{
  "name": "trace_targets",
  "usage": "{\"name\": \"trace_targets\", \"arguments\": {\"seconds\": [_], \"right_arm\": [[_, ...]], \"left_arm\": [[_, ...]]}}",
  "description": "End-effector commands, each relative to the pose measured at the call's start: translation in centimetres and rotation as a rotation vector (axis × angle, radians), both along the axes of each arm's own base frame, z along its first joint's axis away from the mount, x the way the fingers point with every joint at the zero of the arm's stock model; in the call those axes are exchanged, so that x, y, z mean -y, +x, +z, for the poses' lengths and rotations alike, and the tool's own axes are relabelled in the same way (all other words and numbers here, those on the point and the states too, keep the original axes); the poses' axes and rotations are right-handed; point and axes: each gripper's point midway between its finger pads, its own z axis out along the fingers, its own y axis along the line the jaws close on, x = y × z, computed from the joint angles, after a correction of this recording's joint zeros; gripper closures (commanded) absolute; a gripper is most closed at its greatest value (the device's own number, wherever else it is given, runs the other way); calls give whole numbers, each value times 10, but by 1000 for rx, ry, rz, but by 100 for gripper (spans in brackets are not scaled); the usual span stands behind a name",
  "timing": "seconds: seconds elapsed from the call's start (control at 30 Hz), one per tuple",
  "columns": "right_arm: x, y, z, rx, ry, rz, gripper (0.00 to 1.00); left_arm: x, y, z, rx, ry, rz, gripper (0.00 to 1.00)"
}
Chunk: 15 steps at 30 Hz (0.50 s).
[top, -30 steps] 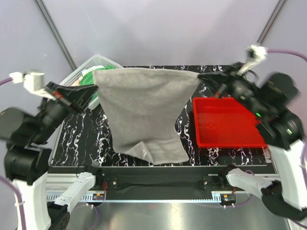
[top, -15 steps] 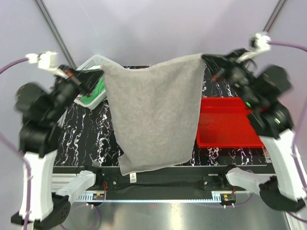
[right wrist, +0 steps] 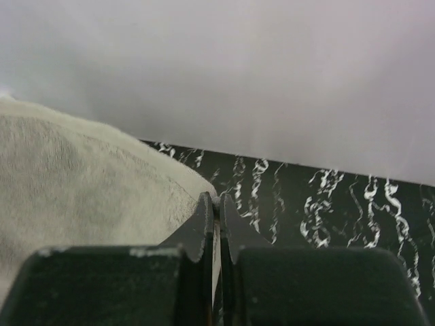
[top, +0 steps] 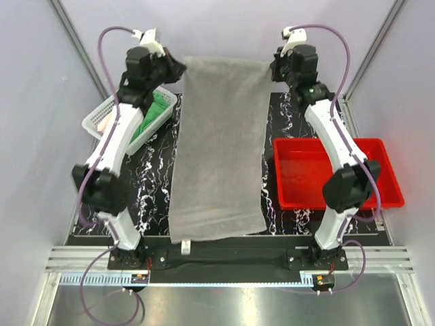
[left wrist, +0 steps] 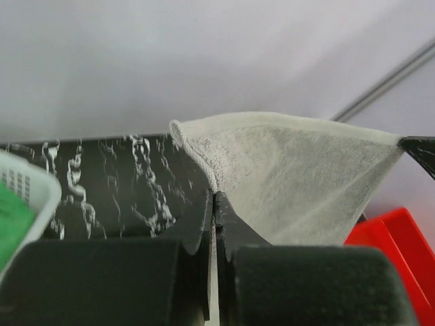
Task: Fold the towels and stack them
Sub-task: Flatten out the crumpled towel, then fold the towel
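While left tool (top: 178, 66) and right tool (top: 272, 68) pinch corners, grey towel (top: 217, 149) stretched taut

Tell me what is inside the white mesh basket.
In the basket a dark green towel shows, with a sliver of pink cloth at its left end. The left arm, stretched across it, covers the middle, so anything else inside cannot be seen.

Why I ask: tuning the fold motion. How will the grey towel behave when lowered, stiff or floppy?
Probably floppy: the grey towel drapes from two pinched corners, held by the left gripper and right gripper, down to the table. Likely light, since fingertip pinches alone carry it. Its nubby pile suggests it grips rather than slips.
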Motion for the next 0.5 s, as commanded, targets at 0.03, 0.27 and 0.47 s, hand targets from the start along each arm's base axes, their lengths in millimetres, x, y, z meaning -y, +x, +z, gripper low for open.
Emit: {"name": "trace_targets", "arguments": {"seconds": [0.03,0.27,0.47], "right_arm": [[9,24,81,263,-8,47,100],[3,60,55,323,-91,86,100],[-6,56,9,248,-109,164,100]], "left_arm": [[4,45,73,259,-6,21,100],[7,87,37,252,31,47,100],[3,88,4,217,116,48,100]]}}
